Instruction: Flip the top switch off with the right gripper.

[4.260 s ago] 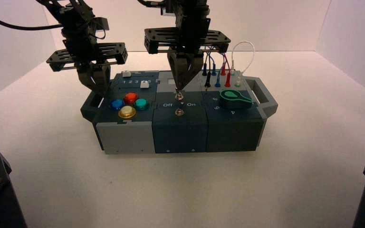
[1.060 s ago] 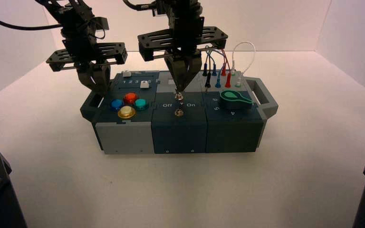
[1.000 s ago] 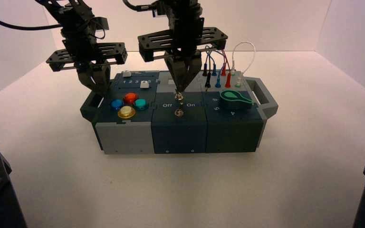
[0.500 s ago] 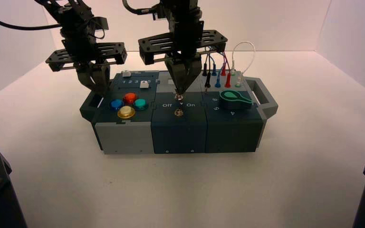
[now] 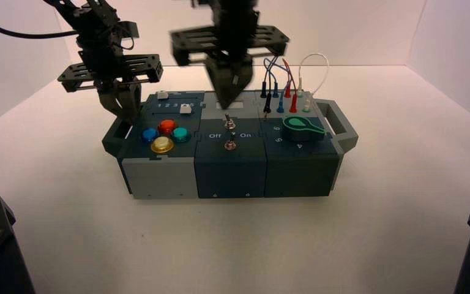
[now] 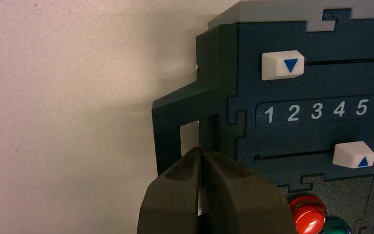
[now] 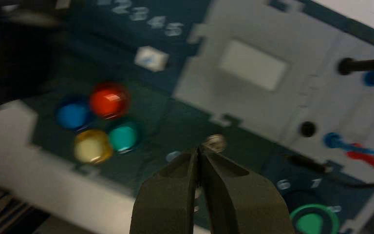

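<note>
Lifted since earlier, right claw (image 5: 224,106), fingers together, hovers just above top switch (image 5: 229,123).

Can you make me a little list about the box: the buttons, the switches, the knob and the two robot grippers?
buttons: red, blue, green, yellow
switches: top switch, front switch
knob: green, on the right
right gripper: shut, just above the top switch
left gripper: shut, idle by the box's left handle
</note>
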